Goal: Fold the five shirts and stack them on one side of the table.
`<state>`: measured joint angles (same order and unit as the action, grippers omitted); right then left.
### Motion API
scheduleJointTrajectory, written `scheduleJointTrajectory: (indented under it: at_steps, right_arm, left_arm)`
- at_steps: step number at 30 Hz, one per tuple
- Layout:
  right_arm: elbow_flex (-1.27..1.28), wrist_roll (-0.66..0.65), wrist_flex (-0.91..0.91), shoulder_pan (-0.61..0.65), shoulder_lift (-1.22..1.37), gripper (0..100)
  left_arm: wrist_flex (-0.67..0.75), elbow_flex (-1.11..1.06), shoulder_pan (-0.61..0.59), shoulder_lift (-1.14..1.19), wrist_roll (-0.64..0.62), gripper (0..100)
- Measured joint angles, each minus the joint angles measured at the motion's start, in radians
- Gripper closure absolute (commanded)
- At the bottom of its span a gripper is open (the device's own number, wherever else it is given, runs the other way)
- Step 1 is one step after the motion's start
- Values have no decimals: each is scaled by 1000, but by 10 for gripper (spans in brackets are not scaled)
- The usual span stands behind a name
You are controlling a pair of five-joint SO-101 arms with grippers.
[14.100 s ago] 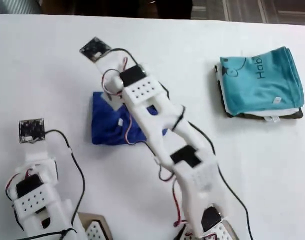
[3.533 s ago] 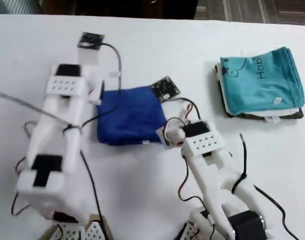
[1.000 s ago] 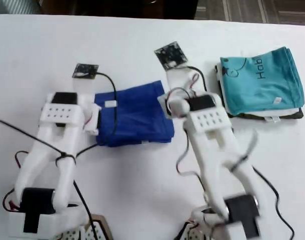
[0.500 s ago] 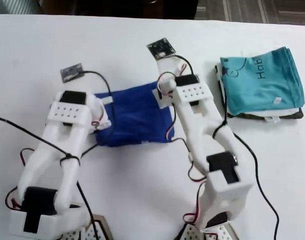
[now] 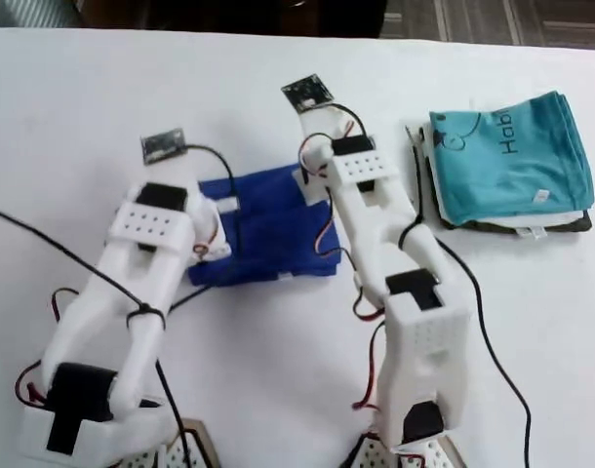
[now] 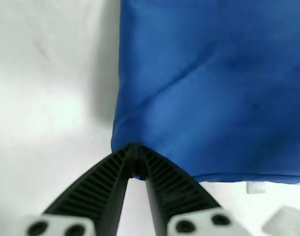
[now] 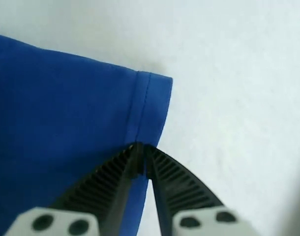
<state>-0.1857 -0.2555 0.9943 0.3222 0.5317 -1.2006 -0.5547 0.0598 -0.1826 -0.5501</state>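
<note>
We log a white table (image 5: pixel 278 68) that takes up nearly the whole high view; its surface is plain and matte, with soft grey shadows here and there. Beyond its far edge runs a dark strip of room (image 5: pixel 229 15), too dim to make out. At the far right corner we see grey planked floor (image 5: pixel 493 19), and at the far left corner a pale striped patch (image 5: pixel 29 12), identity unclear. At the near edge a tan board corner (image 5: pixel 195 439) pokes out.
</note>
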Motion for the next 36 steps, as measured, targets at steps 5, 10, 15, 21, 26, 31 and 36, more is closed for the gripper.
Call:
scheduleJointTrajectory:
  at_steps: [5,10,15,21,26,31,36]
  right_arm:
    - [-17,0,3,0,49,979]
    - [-37,0,44,-3,51,979]
    - [-84,0,95,-23,3,979]
    - [-117,3,101,-25,-57,979]
    - [-123,3,78,12,0,979]
    - [-123,3,15,15,121,979]
    - [-127,3,3,12,143,979]
  left_arm:
    - [138,-146,2,0,25,972]
    - [189,-187,0,0,32,972]
    - [189,-190,0,0,32,972]
    - [189,-195,0,0,34,972]
    - [189,-195,0,0,34,972]
    - [189,-195,0,0,34,972]
    - [189,-195,0,0,34,972]
